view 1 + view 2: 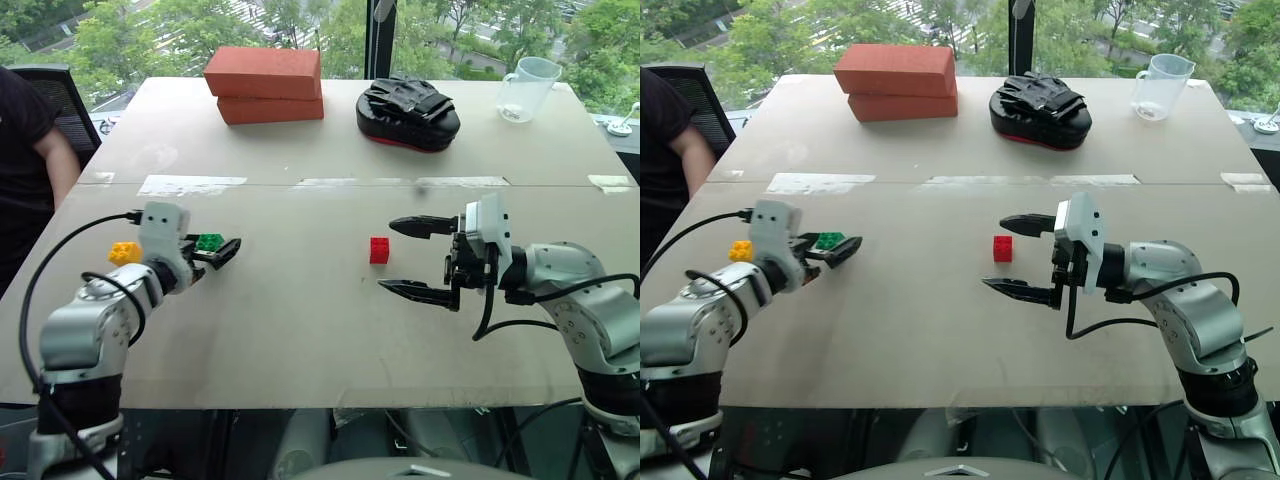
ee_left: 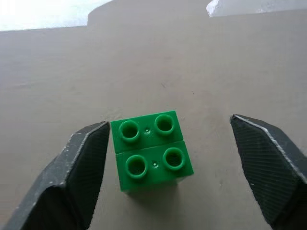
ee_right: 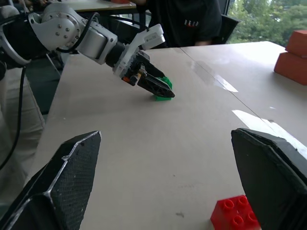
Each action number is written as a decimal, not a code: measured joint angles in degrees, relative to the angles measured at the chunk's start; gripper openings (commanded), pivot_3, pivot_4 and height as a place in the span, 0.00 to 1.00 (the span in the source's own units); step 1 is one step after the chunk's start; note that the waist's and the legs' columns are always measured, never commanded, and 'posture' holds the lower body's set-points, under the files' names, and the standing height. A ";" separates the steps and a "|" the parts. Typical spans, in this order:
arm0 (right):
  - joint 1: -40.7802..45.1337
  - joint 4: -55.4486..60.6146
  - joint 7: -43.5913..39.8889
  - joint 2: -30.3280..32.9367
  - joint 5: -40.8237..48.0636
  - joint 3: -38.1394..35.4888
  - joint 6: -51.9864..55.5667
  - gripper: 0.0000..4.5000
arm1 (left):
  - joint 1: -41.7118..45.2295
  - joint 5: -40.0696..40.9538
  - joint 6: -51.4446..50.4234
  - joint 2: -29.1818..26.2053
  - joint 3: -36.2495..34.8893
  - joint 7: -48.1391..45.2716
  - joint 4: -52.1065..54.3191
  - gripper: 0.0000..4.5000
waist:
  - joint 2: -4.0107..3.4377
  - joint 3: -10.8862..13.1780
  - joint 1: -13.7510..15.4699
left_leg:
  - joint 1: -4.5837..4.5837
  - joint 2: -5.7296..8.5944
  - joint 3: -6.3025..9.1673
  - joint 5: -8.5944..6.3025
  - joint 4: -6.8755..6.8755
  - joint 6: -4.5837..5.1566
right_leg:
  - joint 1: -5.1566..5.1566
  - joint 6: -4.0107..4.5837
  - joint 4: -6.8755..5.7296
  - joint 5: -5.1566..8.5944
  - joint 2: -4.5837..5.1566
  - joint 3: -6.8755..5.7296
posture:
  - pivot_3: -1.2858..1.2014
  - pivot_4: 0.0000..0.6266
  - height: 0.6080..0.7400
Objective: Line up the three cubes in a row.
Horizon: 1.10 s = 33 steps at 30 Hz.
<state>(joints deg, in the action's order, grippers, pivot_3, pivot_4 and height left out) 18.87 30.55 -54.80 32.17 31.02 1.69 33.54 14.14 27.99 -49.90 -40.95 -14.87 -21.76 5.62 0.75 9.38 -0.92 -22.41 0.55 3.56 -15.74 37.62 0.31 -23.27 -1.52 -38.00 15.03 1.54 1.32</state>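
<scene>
The green cube (image 1: 209,241) lies on the table's left side, between the fingers of my left gripper (image 1: 222,252). In the left wrist view one fingertip (image 2: 91,158) touches the green cube (image 2: 151,151) while the other stands well off it, so this gripper is open around it. The yellow cube (image 1: 125,252) sits just left of that wrist. The red cube (image 1: 379,250) rests near the table's middle. My right gripper (image 1: 388,256) hangs wide open just right of the red cube (image 3: 235,215), pointing left, with nothing held.
Two stacked red-orange bricks (image 1: 264,84), a black padded mitt (image 1: 408,112) and a clear measuring jug (image 1: 526,88) stand along the far side. A person in a black shirt (image 1: 25,150) sits at the table's left edge. Tape strips (image 1: 190,184) cross the table seam.
</scene>
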 measured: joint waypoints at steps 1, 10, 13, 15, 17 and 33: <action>-0.30 0.40 0.33 0.28 0.10 -0.02 0.04 1.00 | 0.33 -0.41 0.00 -0.06 0.25 -0.22 -0.89 0.50 | 0.00 0.00 -0.03 | -0.01 0.00 0.00 0.00 0.00 0.00 | -0.02 0.00 0.00 0.00 0.00 0.01 | 0.52 0.24 0.98; -7.39 4.92 5.12 3.72 2.70 -5.05 0.98 1.00 | 4.33 -0.20 10.93 -3.57 6.85 -22.12 -2.31 0.30 | 0.04 -0.01 1.31 | -0.53 0.00 0.12 0.00 0.51 -0.01 | -0.19 -0.01 -0.05 0.00 0.04 -0.20 | 0.52 0.24 0.98; -12.45 5.54 4.13 6.25 3.90 -8.66 0.60 1.00 | 11.02 -0.23 16.62 -6.34 14.14 -38.04 -3.84 0.30 | 0.01 0.00 1.78 | -0.46 0.04 0.12 0.00 0.57 0.01 | -0.10 -0.01 -0.07 0.00 0.02 -0.26 | 0.52 0.24 0.98; -15.01 5.58 3.58 7.50 4.65 -11.32 -0.32 1.00 | 16.94 -4.19 22.89 -5.43 20.36 -45.44 -9.31 0.30 | -0.03 -0.01 1.77 | -0.33 0.08 0.03 0.00 0.62 0.04 | 0.03 -0.02 -0.12 0.00 -0.04 -0.32 | 0.52 0.24 0.98; -16.95 5.62 3.15 8.72 4.92 -13.36 -0.92 1.00 | 22.17 -8.77 29.17 -3.10 25.66 -50.70 -16.73 0.30 | -0.02 -0.01 1.63 | -0.31 0.16 -0.07 -0.12 0.71 0.27 | 0.09 -0.03 -0.15 0.00 -0.40 -0.43 | 0.52 0.24 0.98; -25.52 13.42 10.62 8.95 7.04 -16.23 -1.13 1.00 | 39.71 -23.74 58.21 11.73 33.49 -63.22 -55.56 0.30 | 0.04 0.02 0.19 | -0.33 0.15 0.04 -0.22 0.97 0.44 | 0.07 -0.16 -0.49 0.07 -0.40 -0.34 | 0.52 0.24 0.98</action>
<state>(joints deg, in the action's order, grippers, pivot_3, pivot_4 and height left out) -6.65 43.98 -44.18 41.13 38.06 -14.54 32.41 53.85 4.25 8.31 -29.22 18.62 -84.99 -49.94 0.79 9.40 -0.73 -22.74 0.71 3.60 -15.96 38.59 0.75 -23.20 -1.68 -38.49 15.10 1.14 0.98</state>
